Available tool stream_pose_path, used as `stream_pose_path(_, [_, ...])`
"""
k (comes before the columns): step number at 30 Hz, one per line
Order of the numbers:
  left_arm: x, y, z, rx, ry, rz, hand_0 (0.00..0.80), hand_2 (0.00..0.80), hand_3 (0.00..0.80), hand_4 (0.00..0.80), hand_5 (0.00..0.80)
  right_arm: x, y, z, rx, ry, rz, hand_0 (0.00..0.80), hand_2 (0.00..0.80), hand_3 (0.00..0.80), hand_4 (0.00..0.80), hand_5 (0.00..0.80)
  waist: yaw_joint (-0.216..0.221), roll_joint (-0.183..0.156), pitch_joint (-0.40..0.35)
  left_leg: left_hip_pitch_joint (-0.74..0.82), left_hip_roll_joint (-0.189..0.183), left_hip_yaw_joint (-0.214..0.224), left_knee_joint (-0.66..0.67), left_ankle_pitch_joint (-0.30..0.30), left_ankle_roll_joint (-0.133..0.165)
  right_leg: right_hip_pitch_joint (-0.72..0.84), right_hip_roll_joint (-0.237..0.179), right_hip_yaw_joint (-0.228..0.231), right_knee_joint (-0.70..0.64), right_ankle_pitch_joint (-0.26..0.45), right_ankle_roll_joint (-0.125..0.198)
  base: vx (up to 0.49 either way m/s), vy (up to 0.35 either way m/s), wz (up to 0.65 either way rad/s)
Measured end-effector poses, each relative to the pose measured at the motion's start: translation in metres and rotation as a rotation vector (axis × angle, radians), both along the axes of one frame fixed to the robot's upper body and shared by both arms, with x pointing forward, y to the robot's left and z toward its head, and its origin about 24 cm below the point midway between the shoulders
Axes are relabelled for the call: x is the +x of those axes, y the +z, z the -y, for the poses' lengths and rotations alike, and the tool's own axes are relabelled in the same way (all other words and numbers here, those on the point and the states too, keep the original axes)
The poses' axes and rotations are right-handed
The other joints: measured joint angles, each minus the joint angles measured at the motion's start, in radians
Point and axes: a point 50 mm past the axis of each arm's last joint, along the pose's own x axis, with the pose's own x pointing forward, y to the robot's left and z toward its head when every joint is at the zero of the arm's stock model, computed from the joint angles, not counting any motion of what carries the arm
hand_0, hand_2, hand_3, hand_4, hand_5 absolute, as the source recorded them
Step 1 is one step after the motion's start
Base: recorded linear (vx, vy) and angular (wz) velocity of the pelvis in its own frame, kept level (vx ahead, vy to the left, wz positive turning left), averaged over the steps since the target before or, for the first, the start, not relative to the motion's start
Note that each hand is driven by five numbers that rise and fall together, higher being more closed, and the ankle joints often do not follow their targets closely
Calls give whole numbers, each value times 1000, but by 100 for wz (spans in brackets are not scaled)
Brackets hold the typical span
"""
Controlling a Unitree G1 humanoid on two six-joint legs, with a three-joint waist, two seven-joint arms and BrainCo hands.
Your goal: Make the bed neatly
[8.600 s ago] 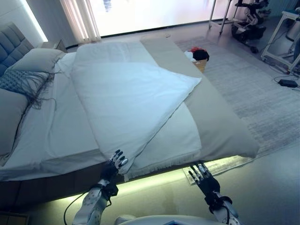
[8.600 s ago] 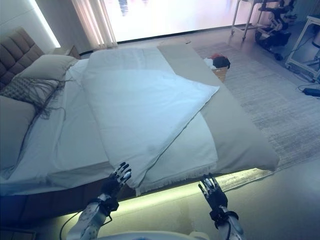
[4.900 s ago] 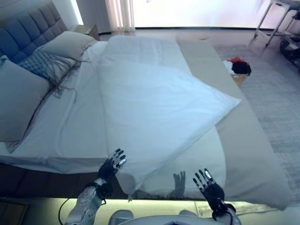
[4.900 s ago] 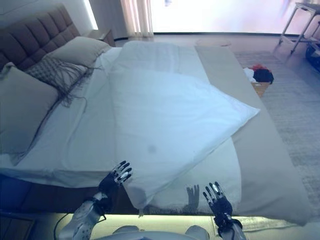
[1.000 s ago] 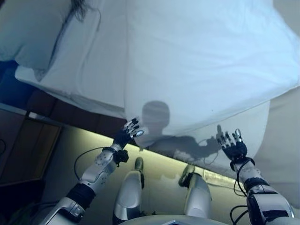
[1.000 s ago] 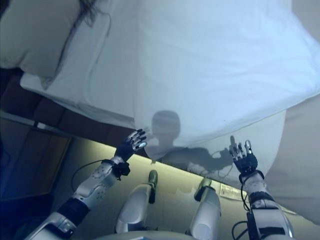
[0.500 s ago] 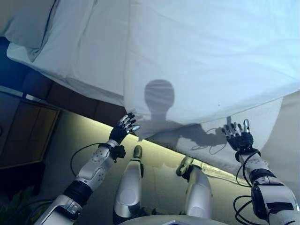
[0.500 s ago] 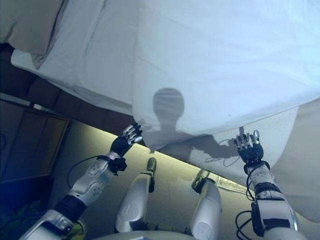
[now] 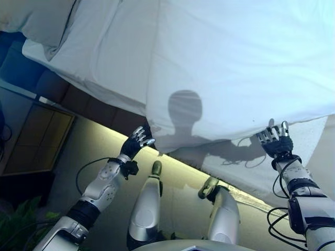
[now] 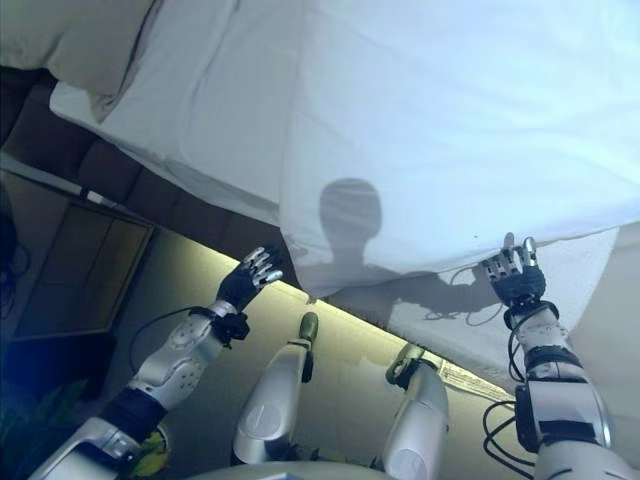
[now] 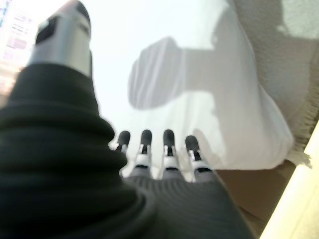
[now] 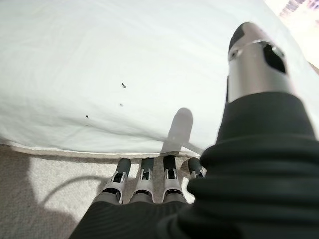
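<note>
While the bed (image 9: pixel 104 57) fills the upper part of the head views, a white duvet (image 9: pixel 241 68) lies folded back over it, its lower edge hanging near the bed's side above a pale blanket (image 9: pixel 301 141). A pillow (image 9: pixel 36 21) sits at the bed's upper left corner. The left hand (image 9: pixel 137 141) reaches toward the duvet's hanging corner with fingers spread and straight, holding nothing. The right hand (image 9: pixel 274 141) is raised at the duvet's edge, fingers likewise straight, gripping nothing
</note>
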Motion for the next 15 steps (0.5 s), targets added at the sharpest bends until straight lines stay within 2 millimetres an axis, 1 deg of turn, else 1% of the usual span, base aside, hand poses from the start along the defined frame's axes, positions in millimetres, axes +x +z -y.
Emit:
stream_pose_path(5, [0, 0, 1, -1, -9, 3, 0, 0, 0, 0, 0, -1, -3, 0, 33, -12, -11, 0, 0, 0, 0, 0, 0, 3, 1, -14, -4, 0, 8, 0, 0, -11, -5, 0, 4, 0, 0, -19, 23, 2])
stream_pose_path(10, [3, 3, 3, -18, -10, 9, 0, 0, 0, 0, 0, -1, -3, 0, 51, -18, -8, 0, 0, 0, 0, 0, -1, 13, 0, -29, -8, 1, 14, 0, 0, -26, -10, 2, 9, 1, -2, 0, 0, 0])
stream_pose_path(11, [3, 4, 3, -18, -10, 10, 0, 0, 0, 0, 0, 0, -2, 0, 51, -20, -8, 273, 273, 273, 273, 273, -1, 16, 2, -31, -9, 1, 15, 0, 0, -28, -12, 3, 13, 1, -3, 0, 0, 0])
stream_pose_path(12, [4, 4, 3, -19, -11, 12, 0, 0, 0, 0, 0, 0, -2, 0, 50, -21, -7, 784, 784, 784, 784, 784, -1, 19, 1, -31, -10, 1, 15, 0, 0, -29, -14, 3, 14, 1, -3, 0, 0, 0])
stream_pose_path(13, [4, 5, 3, -19, -10, 13, 0, 0, 0, 0, 0, 0, -2, 0, 49, -23, -8, 800, 800, 800, 800, 800, -1, 21, 0, -31, -10, 1, 16, 0, 0, -29, -14, 3, 15, 0, -3, 0, 0, 0])
stream_pose_path(15, [5, 6, 4, -20, -9, 18, 0, 0, 0, 0, 0, 0, 2, 3, 38, -29, 2, 800, 800, 800, 800, 800, -1, 29, 3, -33, -13, 0, 18, 0, 0, -29, -18, 3, 20, -3, -1, 20, -7, 6])
